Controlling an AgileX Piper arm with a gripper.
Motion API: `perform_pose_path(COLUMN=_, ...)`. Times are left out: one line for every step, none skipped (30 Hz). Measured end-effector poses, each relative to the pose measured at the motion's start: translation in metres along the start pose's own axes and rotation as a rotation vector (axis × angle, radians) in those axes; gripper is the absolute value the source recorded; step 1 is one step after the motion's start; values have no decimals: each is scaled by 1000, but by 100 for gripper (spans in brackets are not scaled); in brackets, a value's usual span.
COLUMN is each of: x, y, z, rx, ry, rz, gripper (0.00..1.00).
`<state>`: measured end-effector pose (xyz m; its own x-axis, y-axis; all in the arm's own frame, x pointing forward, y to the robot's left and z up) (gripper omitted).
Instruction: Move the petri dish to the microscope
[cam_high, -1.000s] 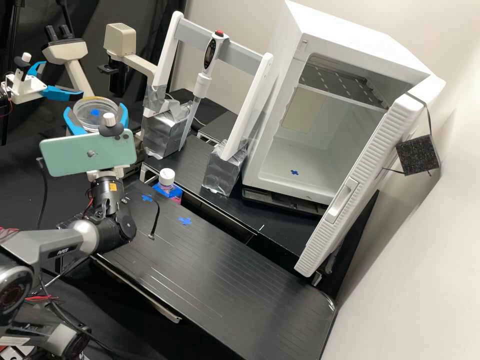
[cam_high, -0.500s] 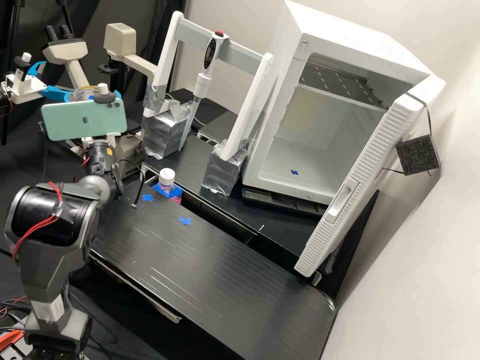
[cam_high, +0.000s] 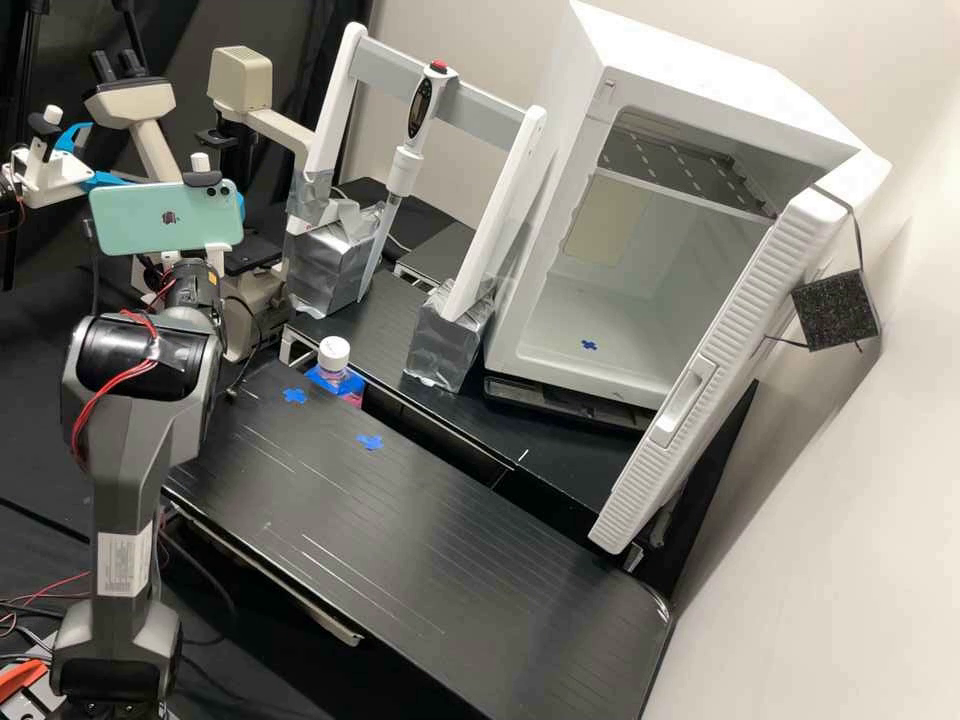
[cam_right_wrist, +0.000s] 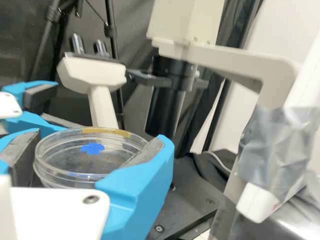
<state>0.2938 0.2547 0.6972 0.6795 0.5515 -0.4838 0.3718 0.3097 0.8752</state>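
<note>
We hold one petri dish (cam_right_wrist: 92, 162) clamped in our one end effector (cam_high: 216, 262) near one microscope (cam_high: 130, 100), and count two blue crosses (cam_high: 370, 441) on the worktop (cam_high: 450, 540).

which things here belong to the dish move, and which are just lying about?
Job:
- petri dish, held in the gripper
- microscope

Just there:
- pipette controller on a white frame
- white-capped bottle
- open white cabinet

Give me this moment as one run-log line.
gripper: closed around petri dish | dish: roughly level, held near microscope | placement: not yet released | white cabinet: door standing open
</note>
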Motion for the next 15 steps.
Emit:
perform_pose_path(x=4, y=-1, z=1, rx=-1, ry=-10, rz=-8, gripper=0)
perform_pose_path(x=10, y=-3, z=2, rx=7, ry=-24, rz=-20, gripper=0)
perform_pose_path(x=13, y=-5, z=2, rx=11, ry=-29, rz=-27, gripper=0)
perform_pose_path(x=17, y=-7, z=2, rx=16, ry=-39, rz=-38, gripper=0)
perform_pose_path(x=22, y=-10, z=3, rx=21, ry=-51, rz=-52, gripper=0)
perform_pose_path(x=24, y=-12, z=4, rx=26, ry=-62, rz=-60, gripper=0)
perform_pose_path(x=27, y=-14, z=5, rx=27, ry=-69, rz=-67, gripper=0)
perform_pose_path(x=30, y=-15, z=5, rx=29, ry=-75, rz=-70, gripper=0)
perform_pose_path(x=34, y=-17, z=6, rx=24, ry=-81, rz=-79, gripper=0)
perform_pose_path(x=36, y=-18, z=5, rx=21, ry=-80, rz=-81, gripper=0)
perform_pose_path(x=38, y=-19, z=6, rx=21, ry=-85, rz=-83, gripper=0)
perform_pose_path(x=42, y=-21, z=7, rx=31, ry=-94, rz=-89, gripper=0)
perform_pose_path(x=44, y=-22, z=7, rx=38, ry=-99, rz=-90, gripper=0)
perform_pose_path(x=47, y=-23, z=8, rx=40, ry=-102, rz=-91, gripper=0)
perform_pose_path(x=49, y=-24, z=8, rx=41, ry=-105, rz=-91, gripper=0)
